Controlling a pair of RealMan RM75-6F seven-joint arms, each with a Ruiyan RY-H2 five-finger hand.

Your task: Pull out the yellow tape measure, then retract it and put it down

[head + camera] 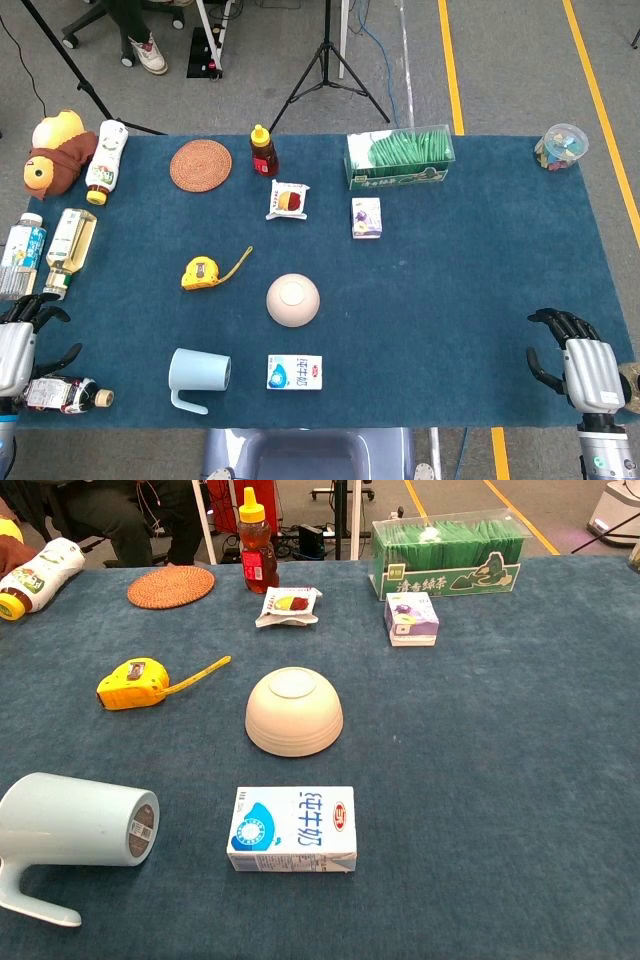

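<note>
Your yellow tape measure (200,273) lies flat on the blue table (450,300), left of centre, at about nine o'clock from the upturned cream bowl (293,300). Its case has a dark patch on top, and a short strip of yellow blade (238,265) sticks out toward two o'clock, resting on the cloth.

The pale blue mug (199,376) lies on its side at seven o'clock from the bowl, its open mouth facing left. At twelve o'clock across the table, the clear box (400,157) is packed with green tea sachets. At the far right corner a small clear tub (560,147) holds mixed coloured bits; you cannot tell what they are.

Your left hand (20,345) hovers at the table's left edge, fingers spread apart and holding nothing, just above a small bottle (65,395). Your right hand (580,360) hovers at the right edge, fingers loosely curled apart, also holding nothing.
</note>
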